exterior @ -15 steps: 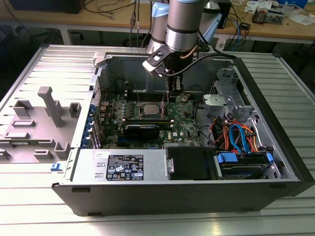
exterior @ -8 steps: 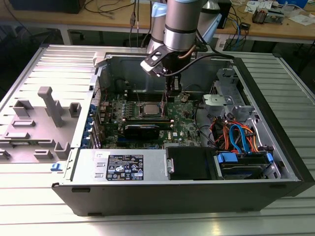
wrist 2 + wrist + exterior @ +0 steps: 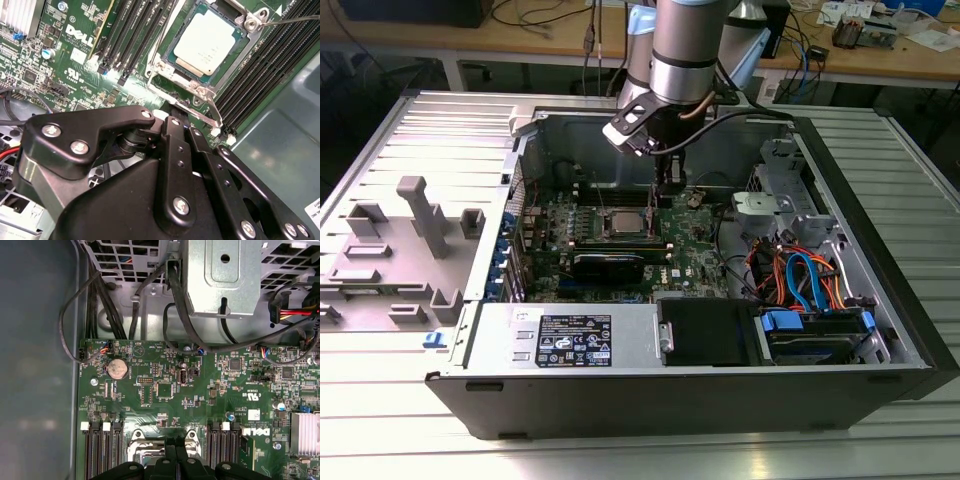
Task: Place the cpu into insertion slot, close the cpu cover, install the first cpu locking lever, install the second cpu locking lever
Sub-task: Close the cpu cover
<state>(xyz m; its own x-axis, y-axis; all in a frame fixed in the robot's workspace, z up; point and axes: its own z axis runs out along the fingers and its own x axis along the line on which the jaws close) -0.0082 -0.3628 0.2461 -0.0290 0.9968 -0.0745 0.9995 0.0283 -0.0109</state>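
The cpu (image 3: 210,42) lies flat in the insertion slot (image 3: 139,449), dull silver top up; it also shows in the exterior view (image 3: 623,222). The cpu cover (image 3: 161,64) stands open at the socket's edge as a thin silver frame. One wire lever (image 3: 295,19) runs off from the socket's far corner. A second bent lever (image 3: 207,112) lies along the near edge. My gripper (image 3: 182,122) hangs just above that near edge, black fingers (image 3: 175,132) pressed together. In the first wrist view the gripper (image 3: 177,454) sits over the socket's rim. I cannot tell if the fingertips touch the lever.
Long black memory slots (image 3: 265,65) flank the socket on both sides. A black card (image 3: 608,265) stands in front of it. A metal drive cage (image 3: 220,275) and black cables (image 3: 180,315) crowd the case's far side. The power supply (image 3: 570,335) lines the front wall.
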